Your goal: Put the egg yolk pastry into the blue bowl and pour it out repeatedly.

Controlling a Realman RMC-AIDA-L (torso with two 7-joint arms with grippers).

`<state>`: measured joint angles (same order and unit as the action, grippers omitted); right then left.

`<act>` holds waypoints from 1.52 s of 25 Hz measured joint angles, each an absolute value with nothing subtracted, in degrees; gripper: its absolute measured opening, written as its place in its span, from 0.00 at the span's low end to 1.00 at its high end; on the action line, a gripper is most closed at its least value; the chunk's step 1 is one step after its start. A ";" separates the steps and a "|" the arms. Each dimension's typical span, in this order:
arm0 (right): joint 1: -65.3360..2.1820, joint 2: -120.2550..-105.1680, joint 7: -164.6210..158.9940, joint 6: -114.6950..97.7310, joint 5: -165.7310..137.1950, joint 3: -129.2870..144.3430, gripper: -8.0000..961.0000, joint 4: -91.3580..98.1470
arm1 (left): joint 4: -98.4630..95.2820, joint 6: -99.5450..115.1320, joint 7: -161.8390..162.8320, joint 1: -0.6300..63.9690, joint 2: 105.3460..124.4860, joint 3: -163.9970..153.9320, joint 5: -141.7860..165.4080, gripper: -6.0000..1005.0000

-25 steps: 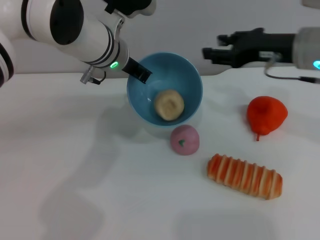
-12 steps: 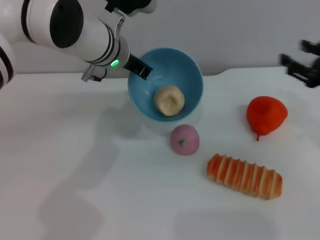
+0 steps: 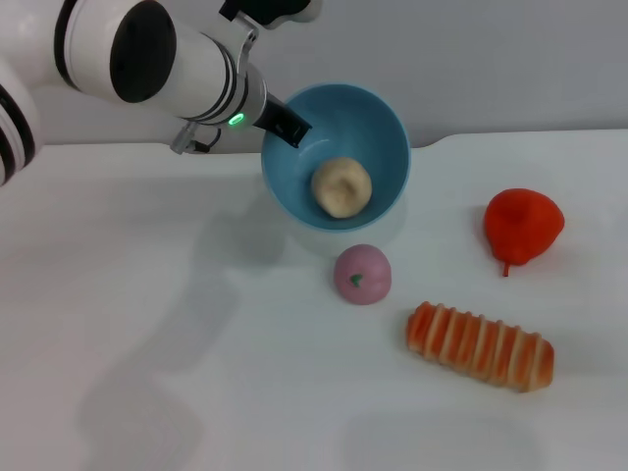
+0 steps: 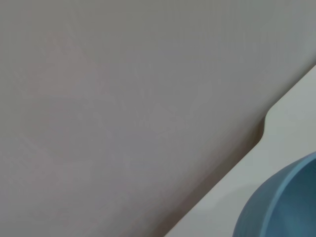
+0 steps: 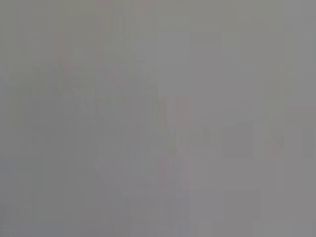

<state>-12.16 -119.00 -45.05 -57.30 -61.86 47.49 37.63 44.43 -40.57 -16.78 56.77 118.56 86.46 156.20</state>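
White tabletop (image 3: 147,373) is filling the scene beneath a plain grey wall. Nearest the robot, a long orange-striped bread (image 3: 481,345) is lying on the table, its long axis slanting from nearer the middle toward the near right. Just beyond it, a pink ball (image 3: 362,274) with a green speck is sitting on the surface, and off to the right a red pear-shaped fruit (image 3: 523,227) is resting with its stem end turned toward the robot.

Farther back, the bowl (image 3: 388,128) is tilting with its open mouth facing the robot and upward. The pastry (image 3: 341,186) is lying inside it, against the lower part of the inner wall, just above the pink ball.

Left arm is reaching in from the upper left, its white forearm angling down and rightward, a green light glowing at the wrist. The left gripper (image 3: 285,123) is clamping the bowl's left rim, one dark finger (image 3: 287,122) showing inside the wall. From the left wrist camera, only a blue edge of the bowl (image 4: 281,205) is showing against wall and table.

The right gripper is appearing nowhere.
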 joint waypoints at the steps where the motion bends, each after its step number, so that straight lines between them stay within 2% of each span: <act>1: -11.98 -118.96 -35.38 -59.18 -52.24 47.17 0.60 32.48 | 44.68 -40.54 -16.77 56.78 118.56 86.18 156.19 0.01; 14: -13.60 -118.77 -25.08 -61.87 -41.04 45.62 0.60 20.18 | 48.20 -32.53 -16.72 57.45 118.66 82.00 156.15 0.01; 30: -17.33 -118.83 -25.06 -62.59 -40.89 45.61 0.60 15.34 | 52.41 11.42 -16.62 49.83 119.10 66.64 154.85 0.01; 35: -17.86 -118.83 -25.04 -62.59 -40.86 45.61 0.60 15.08 | 51.37 19.40 -17.10 50.40 119.11 63.45 152.14 0.01; 38: -17.93 -118.83 -25.04 -62.59 -40.86 45.61 0.60 14.95 | 49.53 19.76 -17.23 53.22 119.10 62.85 149.94 0.01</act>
